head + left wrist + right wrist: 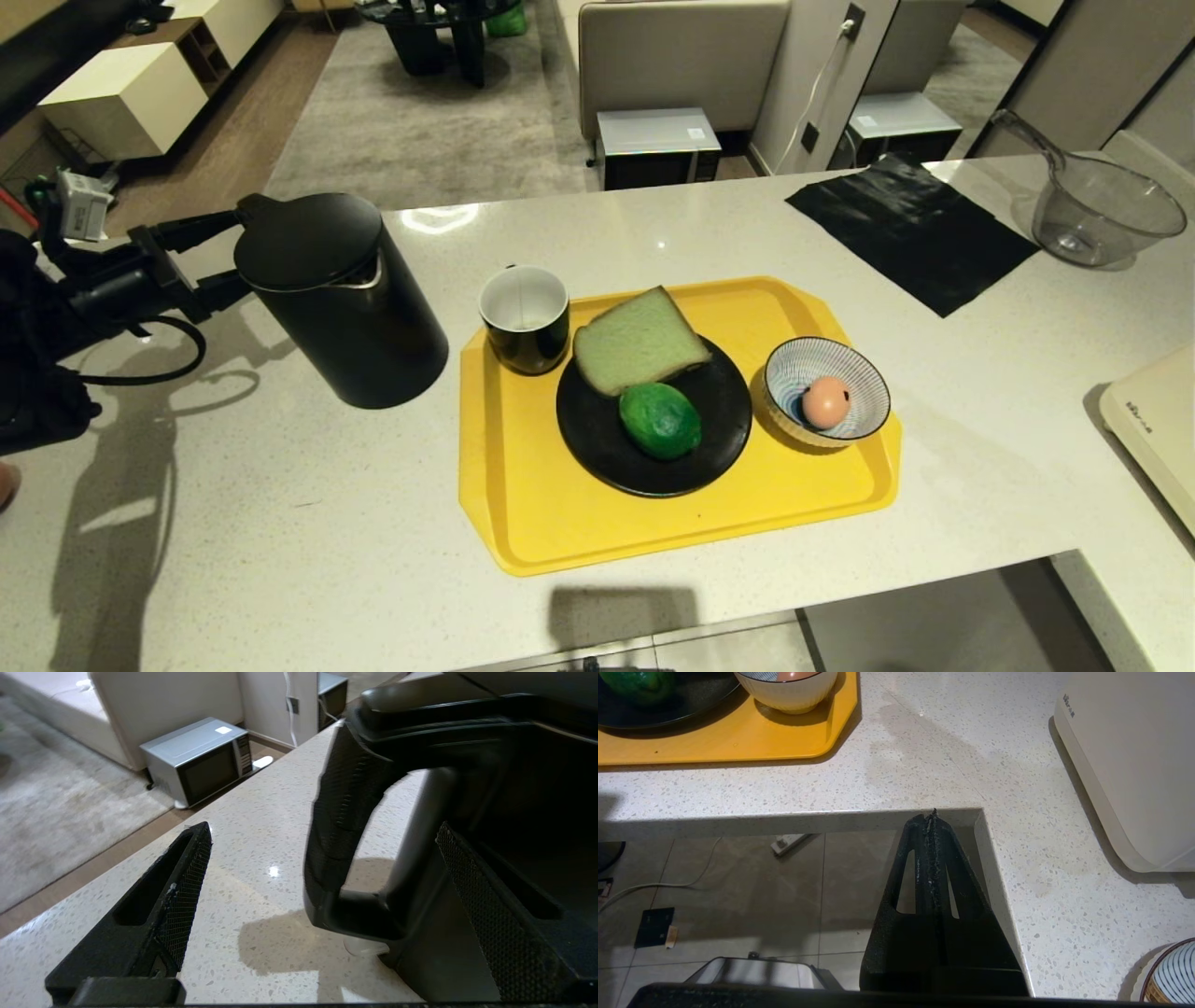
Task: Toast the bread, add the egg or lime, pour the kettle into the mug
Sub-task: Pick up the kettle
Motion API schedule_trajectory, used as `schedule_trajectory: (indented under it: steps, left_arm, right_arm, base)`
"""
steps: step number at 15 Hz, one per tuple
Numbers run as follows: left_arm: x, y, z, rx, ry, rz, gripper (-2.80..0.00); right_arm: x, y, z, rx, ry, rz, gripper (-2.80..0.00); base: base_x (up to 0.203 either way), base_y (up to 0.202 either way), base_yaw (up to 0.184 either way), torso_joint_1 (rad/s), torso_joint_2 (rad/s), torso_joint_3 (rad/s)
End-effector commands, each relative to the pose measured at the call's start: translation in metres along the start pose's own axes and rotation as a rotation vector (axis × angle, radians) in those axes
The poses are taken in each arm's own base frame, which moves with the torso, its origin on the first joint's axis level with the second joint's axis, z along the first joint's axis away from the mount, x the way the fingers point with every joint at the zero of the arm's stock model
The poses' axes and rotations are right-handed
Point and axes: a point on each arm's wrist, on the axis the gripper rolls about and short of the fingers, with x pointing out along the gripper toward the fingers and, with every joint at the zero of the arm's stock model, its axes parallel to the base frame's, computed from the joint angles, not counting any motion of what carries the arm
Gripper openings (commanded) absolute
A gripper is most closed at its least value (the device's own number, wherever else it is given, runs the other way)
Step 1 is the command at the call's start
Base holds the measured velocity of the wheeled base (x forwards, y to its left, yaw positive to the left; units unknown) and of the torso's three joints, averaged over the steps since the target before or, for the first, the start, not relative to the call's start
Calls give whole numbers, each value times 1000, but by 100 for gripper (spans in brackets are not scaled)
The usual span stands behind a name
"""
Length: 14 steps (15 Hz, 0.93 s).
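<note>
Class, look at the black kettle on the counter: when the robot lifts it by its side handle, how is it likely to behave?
The kettle is far bigger than the mug, so it is probably heavy, more so if filled. Held only by its side handle, which the open left gripper straddles, it may swing spout-down. The handle's textured surface likely resists slipping.

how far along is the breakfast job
Looks done: the pale green bread slice and glossy green lime lie on the round black plate. In hand: the open left hand straddles the handle of the matte black kettle, not yet gripping. Left: pouring into the black mug.
</note>
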Motion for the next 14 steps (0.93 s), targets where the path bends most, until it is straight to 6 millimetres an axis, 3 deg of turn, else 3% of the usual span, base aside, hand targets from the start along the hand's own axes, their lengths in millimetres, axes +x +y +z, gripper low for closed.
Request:
schedule_trajectory:
  steps: [1,5,10,14]
  left_arm:
    - [-2,2,-2,9,-1,-10,0]
    - [1,6,-2,13,-7,-3,0]
    - [-20,16,-6,-6,14,50,0]
    - [-13,21,-13,-29,6,37,0]
  right_arm:
    - [2,0,-8,0,27,1,-280]
    - [2,0,-8,0,29,2,-280]
    - [2,0,-8,0,29,2,-280]
    - [2,0,-8,0,26,1,-280]
  base:
    - [0,0,0,0,0,0]
    - [0,0,0,0,0,0]
    - [0,0,0,0,0,0]
    - [0,0,0,0,0,0]
